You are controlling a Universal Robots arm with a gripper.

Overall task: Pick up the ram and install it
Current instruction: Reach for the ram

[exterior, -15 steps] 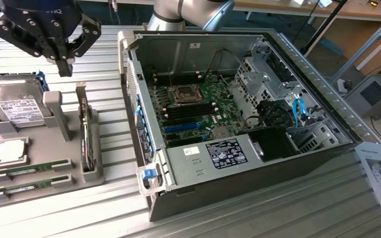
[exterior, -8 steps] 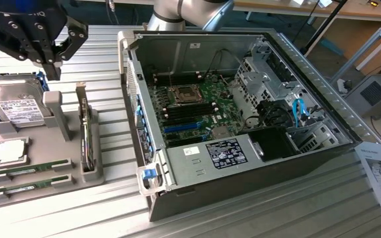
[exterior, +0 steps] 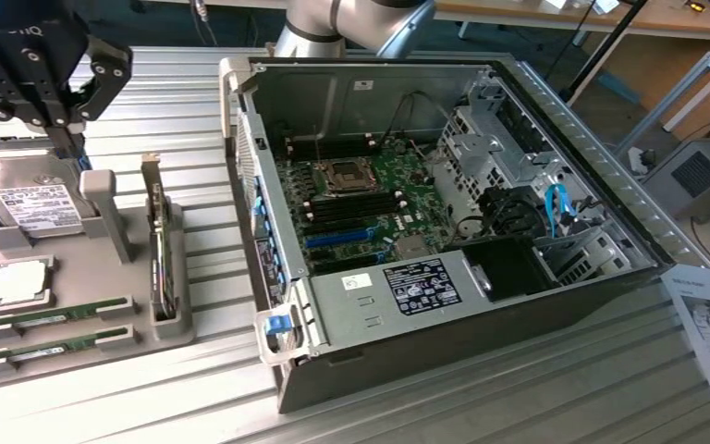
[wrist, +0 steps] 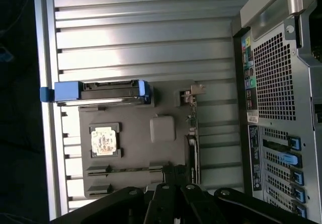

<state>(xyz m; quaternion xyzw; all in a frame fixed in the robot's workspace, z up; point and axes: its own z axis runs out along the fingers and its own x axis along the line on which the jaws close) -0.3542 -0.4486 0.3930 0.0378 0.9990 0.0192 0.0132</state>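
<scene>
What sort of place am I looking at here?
Probably a robotics lab or workshop: a robot arm, an open computer case on a slatted metal bench, and a tray of ram sticks beside it.

Arm (exterior: pixel 355 20): grey jointed segment, at the top middle of the exterior view.
Gripper (exterior: pixel 69 139): black, held high at the exterior view's upper left, pointing down.
Fingers (wrist: pixel 163 200): tips pressed together.
</scene>
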